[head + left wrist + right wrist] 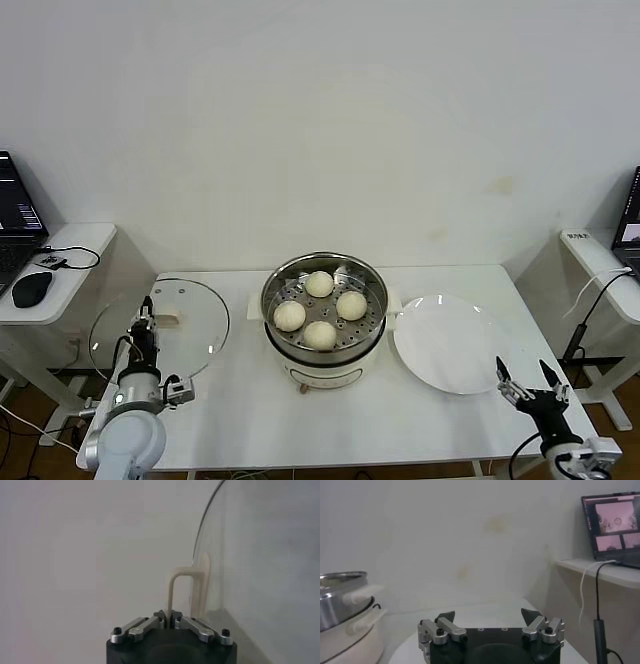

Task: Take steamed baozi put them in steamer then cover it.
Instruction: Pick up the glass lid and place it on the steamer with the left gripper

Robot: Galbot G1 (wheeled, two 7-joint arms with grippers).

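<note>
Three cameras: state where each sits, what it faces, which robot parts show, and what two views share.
Head view: on the robot's head, looking forward and down at the table, the steamer holding four baozi and the plate; both arms show.
Left wrist view: on the left wrist, facing the glass lid; the left tool is shut on the lid handle.
Right wrist view: on the right wrist, beside the plate, facing wall and laptop; the right tool is open.
Shared: head and right wrist views both show the steamer.

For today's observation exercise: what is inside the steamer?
Four steamed baozi sit on the perforated tray inside the uncovered steamer. Whatever lies beneath the tray is hidden.
</note>
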